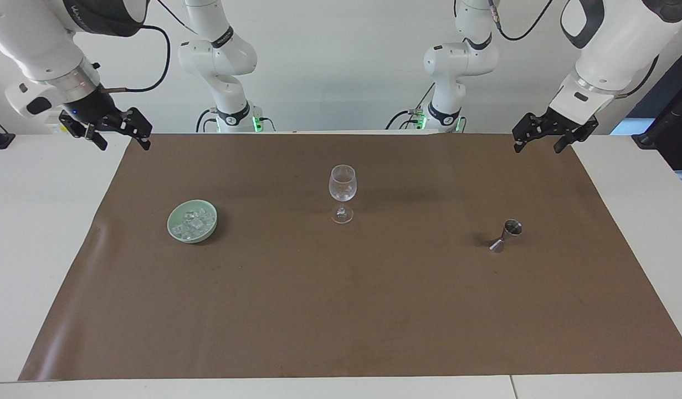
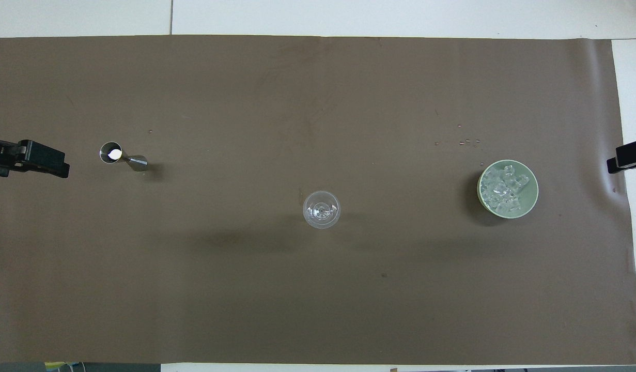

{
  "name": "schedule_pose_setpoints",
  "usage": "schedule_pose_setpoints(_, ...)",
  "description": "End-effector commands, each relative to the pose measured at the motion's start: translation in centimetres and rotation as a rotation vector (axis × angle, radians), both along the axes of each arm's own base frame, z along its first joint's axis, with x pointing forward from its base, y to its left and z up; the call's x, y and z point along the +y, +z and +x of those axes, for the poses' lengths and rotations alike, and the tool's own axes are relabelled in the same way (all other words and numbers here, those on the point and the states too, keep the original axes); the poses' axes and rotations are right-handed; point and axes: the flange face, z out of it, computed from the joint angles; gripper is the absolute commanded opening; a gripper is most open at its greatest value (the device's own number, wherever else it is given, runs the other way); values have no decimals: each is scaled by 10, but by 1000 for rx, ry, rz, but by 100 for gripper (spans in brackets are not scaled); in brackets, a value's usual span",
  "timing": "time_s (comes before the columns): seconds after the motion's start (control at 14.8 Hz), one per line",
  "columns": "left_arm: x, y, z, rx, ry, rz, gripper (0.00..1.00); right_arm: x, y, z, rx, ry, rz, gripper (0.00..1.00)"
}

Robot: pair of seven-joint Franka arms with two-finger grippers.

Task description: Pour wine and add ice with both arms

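Ice [image 1: 194,224] heaped as small clear cubes in a pale green dish [image 1: 175,233], resting on the brown paper mat [image 1: 341,310] toward the right arm's end of the tabletop [image 1: 36,221]. In the overhead view, same ice [image 2: 505,188] in same dish [image 2: 532,200], with a few tiny specks on the mat just farther from the robots than the dish. Well apart from the dish, near the middle of the mat, a clear stemmed wine glass [image 1: 342,191] standing upright, nothing seen in its bowl; from above, its round rim [image 2: 321,209] slightly nearer to the robots than the dish. Toward the left arm's end, well apart from the glass, a small metal jigger [image 1: 505,235] standing upright on the mat, its upper cup catching a bright glint in the overhead view [image 2: 117,156]. Farther out, right claw [image 1: 122,138] hanging in the air over the edge of the mat at the right arm's end, released, fingers spread and grasping nothing; only a dark tip of it [image 2: 627,156] showing at the border of the overhead view. Left claw [image 1: 537,141] likewise raised over the mat's edge at the left arm's end, released, fingers apart, grasping nothing; from above [image 2: 39,163] seen beside the jigger without touching it. Both white arms, right arm [image 1: 39,50] and left arm [image 1: 612,50], waiting. Brown mat covering most of the white tabletop, bare strips at both ends.
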Motion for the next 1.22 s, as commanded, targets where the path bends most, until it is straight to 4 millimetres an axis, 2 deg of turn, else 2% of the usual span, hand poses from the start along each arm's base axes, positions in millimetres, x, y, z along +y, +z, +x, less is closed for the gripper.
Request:
schedule_pose_setpoints(0.0, 1, 0, -3, 10, -2, 20, 100, 0, 1, -4, -2, -3, 14, 100)
schedule_pose_setpoints(1.02, 1, -2, -5, 21, 1, 21, 100, 0, 1, -4, -2, -3, 14, 100)
schedule_pose_setpoints(1.15, 3, 1, 0, -13, -3, 16, 100, 0, 0, -4, -1, -3, 14, 100)
